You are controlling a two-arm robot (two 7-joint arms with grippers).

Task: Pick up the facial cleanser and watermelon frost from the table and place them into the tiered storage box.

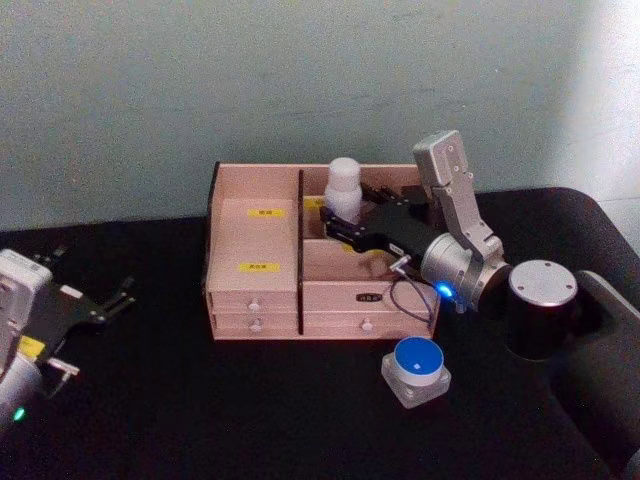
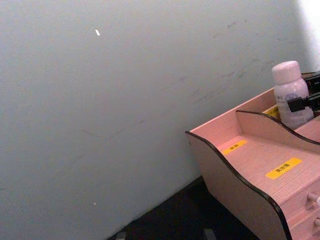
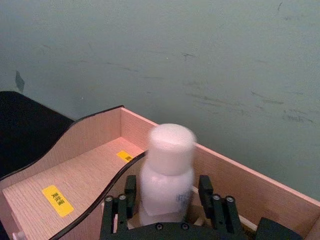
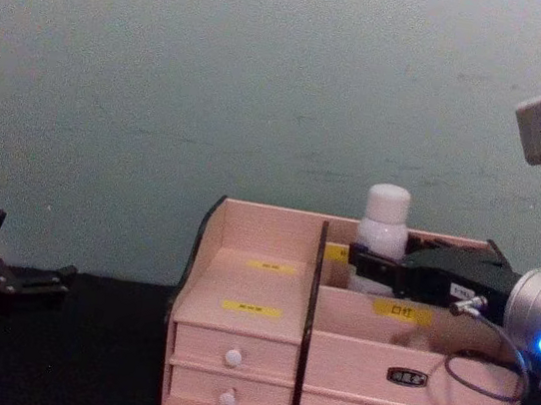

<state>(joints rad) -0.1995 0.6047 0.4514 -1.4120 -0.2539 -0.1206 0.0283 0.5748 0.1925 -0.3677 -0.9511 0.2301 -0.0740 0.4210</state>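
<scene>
Placing step: right tool [image 1: 338,222] is releasing the bottle [image 1: 343,185] upright, low in the box's [image 1: 255,240] back compartment; next, finish letting go, while left tool [image 1: 95,285] idles spread on the bench [image 1: 200,420].

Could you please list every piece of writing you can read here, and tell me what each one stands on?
"口红": yellow label on the tiered storage box, right half, middle step.
Other yellow labels: characters too blurred to read.
Dark plate on the box's right front: too small to read.
Print on the white bottle at the right gripper: blurred.
</scene>
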